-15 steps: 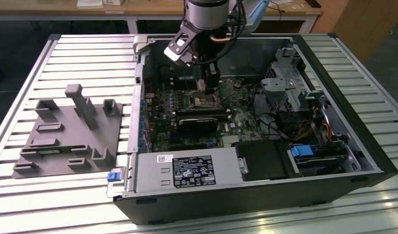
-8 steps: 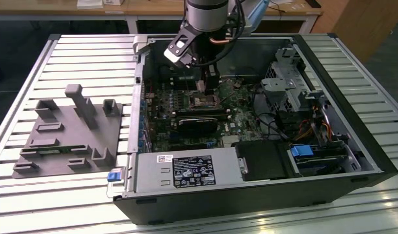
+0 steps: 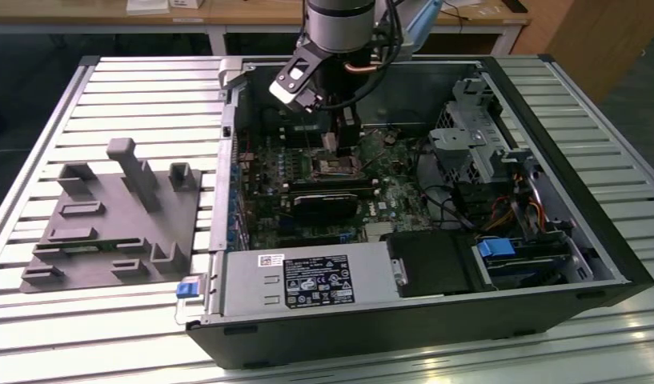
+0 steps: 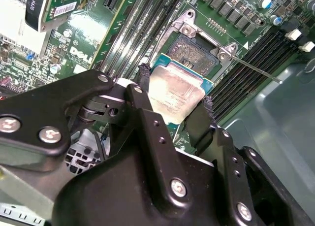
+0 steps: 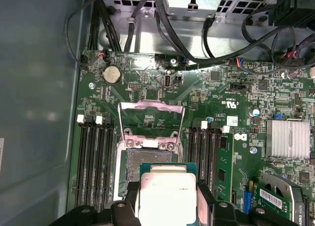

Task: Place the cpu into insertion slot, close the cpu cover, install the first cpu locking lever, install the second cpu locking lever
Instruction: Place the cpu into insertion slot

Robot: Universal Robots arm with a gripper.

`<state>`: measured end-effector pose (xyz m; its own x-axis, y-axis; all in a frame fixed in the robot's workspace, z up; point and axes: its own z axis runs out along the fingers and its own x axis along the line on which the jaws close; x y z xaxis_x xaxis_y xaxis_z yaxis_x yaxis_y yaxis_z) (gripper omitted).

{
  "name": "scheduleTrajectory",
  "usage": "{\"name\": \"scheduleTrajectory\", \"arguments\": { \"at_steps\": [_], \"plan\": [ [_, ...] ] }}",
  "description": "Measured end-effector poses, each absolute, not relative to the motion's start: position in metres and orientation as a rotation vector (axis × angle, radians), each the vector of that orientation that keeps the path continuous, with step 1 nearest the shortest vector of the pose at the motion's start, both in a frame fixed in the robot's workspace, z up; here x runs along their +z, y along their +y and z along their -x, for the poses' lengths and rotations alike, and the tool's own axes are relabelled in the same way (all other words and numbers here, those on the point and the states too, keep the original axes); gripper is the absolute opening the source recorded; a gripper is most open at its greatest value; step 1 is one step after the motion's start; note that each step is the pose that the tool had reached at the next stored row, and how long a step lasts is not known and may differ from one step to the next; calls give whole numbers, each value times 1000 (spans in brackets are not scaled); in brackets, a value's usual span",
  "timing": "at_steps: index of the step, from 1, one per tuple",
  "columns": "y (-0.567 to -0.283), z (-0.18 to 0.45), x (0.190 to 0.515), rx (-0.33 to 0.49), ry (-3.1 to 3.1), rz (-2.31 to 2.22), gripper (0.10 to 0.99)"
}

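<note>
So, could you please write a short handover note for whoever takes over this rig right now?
The end effector is shut on the cpu, held over the board at the edge of the insertion slot.
The slot is bare, nothing seated.
The cpu cover is flipped open.
Done: cpu picked up and brought to the slot.
Left: seating the cpu, closing the cover, both levers; one locking lever sticks out unlatched.
</note>
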<state>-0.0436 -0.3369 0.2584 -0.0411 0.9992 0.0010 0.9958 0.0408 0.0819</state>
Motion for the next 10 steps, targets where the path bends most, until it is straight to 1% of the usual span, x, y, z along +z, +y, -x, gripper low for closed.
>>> {"name": "scheduleTrajectory", "arguments": {
  "at_steps": [10],
  "plan": [
    [-337, 44, 255, 92, 2225, -2135, 541]
  ]
}}
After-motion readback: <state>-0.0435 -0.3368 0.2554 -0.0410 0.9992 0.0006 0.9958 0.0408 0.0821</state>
